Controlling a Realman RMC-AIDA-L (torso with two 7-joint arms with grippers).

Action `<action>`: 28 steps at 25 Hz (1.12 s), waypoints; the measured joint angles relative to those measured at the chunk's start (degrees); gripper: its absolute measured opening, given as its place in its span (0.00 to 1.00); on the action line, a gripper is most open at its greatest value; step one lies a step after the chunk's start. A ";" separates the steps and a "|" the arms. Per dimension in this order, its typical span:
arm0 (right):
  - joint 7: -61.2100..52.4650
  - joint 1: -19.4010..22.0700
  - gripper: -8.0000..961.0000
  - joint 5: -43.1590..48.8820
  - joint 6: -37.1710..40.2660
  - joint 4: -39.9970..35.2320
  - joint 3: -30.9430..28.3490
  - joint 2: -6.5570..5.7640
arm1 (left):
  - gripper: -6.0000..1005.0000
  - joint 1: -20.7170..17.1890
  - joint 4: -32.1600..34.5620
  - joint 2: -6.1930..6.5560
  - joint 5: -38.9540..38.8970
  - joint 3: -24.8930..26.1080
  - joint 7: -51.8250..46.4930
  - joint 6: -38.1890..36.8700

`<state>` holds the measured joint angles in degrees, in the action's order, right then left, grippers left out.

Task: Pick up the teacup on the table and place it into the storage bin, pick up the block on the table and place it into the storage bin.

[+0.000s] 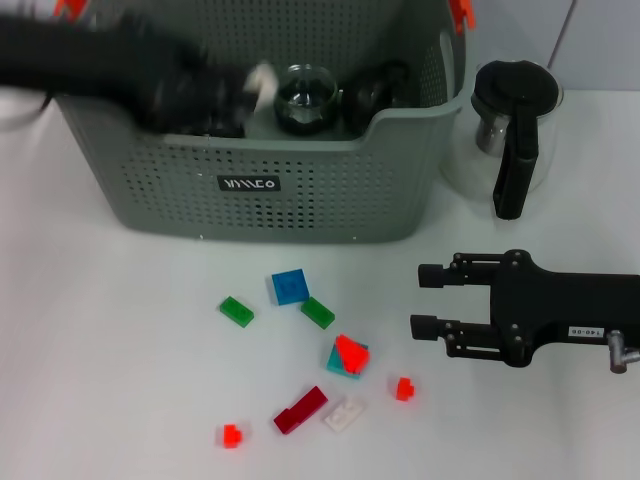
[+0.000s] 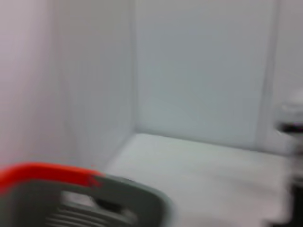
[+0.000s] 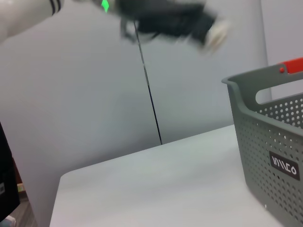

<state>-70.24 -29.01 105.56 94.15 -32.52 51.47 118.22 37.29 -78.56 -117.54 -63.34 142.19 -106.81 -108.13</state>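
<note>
The white table [image 1: 120, 380] carries the storage bin [image 1: 300, 190], a large grey-green perforated basket with orange clips and a black label, standing at the far side. Over its open top hangs the left gripper [image 1: 255, 85], blurred, with something pale at its tip; its fingers are closed on that pale thing. Inside the bin sits a dark, round glass vessel [image 1: 305, 97] that may be the teacup, next to another dark object. Just beside the bin's right end stands a clear glass pitcher [image 1: 515, 125] with a black handle. The right gripper [image 1: 428, 300] rests low over the table on the right, fingers spread apart and holding nothing. Before the bin lie scattered blocks: a blue block [image 1: 289, 286], two green ones, several red ones, a teal one and a white one.
</note>
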 joint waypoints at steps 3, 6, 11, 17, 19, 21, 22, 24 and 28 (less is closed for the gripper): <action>-0.11 -0.04 0.67 0.00 -0.01 0.01 0.04 0.08 | 0.19 3.73 -0.15 -0.10 3.76 -2.91 -6.07 10.29; -0.11 0.01 0.67 0.00 -0.05 0.01 -0.04 0.18 | 0.20 6.11 2.70 -0.40 9.57 -9.00 -9.97 21.04; -0.15 0.01 0.67 0.00 -0.01 0.00 -0.22 0.28 | 0.20 9.64 12.45 -0.79 18.80 -18.81 -13.43 35.03; -0.16 -0.23 0.67 0.00 0.04 0.00 -0.20 0.26 | 0.20 14.32 23.69 -2.84 28.07 -22.49 -14.36 44.89; -0.16 -0.24 0.67 0.01 0.05 0.00 -0.22 0.25 | 0.20 16.47 27.60 -3.72 31.67 -23.08 -15.20 47.16; -0.16 -0.25 0.67 0.00 0.06 0.00 -0.19 0.28 | 0.20 17.07 28.59 -4.03 32.88 -23.11 -16.56 48.67; -0.16 -0.26 0.67 0.00 0.07 0.00 -0.18 0.29 | 0.20 17.20 28.73 -4.25 33.28 -23.08 -17.33 49.37; -0.16 -0.27 0.67 0.00 0.08 0.00 -0.18 0.30 | 0.20 16.93 27.53 -4.70 33.16 -22.58 -18.22 50.05; -0.16 -0.36 0.67 0.00 0.10 0.01 -0.14 0.32 | 0.20 14.48 21.09 -5.60 30.92 -20.46 -19.67 48.21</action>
<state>-70.40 -29.37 105.56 94.25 -32.52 51.33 118.54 51.76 -57.47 -123.13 -32.42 121.73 -126.48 -59.92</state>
